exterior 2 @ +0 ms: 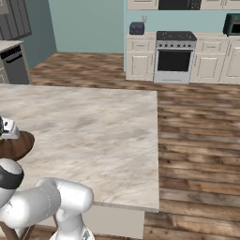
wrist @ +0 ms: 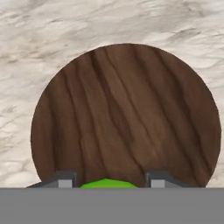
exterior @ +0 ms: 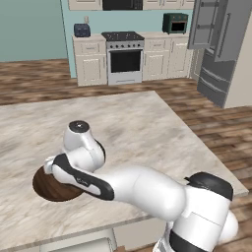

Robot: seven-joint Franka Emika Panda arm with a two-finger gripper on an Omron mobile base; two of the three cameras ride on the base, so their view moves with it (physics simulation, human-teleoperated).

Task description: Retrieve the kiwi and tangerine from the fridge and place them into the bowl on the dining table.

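Hovering over the bowl (wrist: 127, 113), the gripper (wrist: 107, 180) looks straight down into it, and a sliver of green between its two fingertips (wrist: 65, 179) is most likely the kiwi (wrist: 107, 183), though so little of it shows that its long axis cannot be read. The jaws stand partly open, seemingly closed on that fruit. What matters for the release is that the bowl's brown floor lies directly beneath the jaws, so the fruit would drop inside the rim. The bowl sits near the dining table's (exterior: 147, 123) near-left edge, under the arm's wrist. One bowl, one green fruit; nothing lies on the part of the bowl's floor that shows. The fridge (exterior: 216, 44) stands with a door open, well apart across the room.
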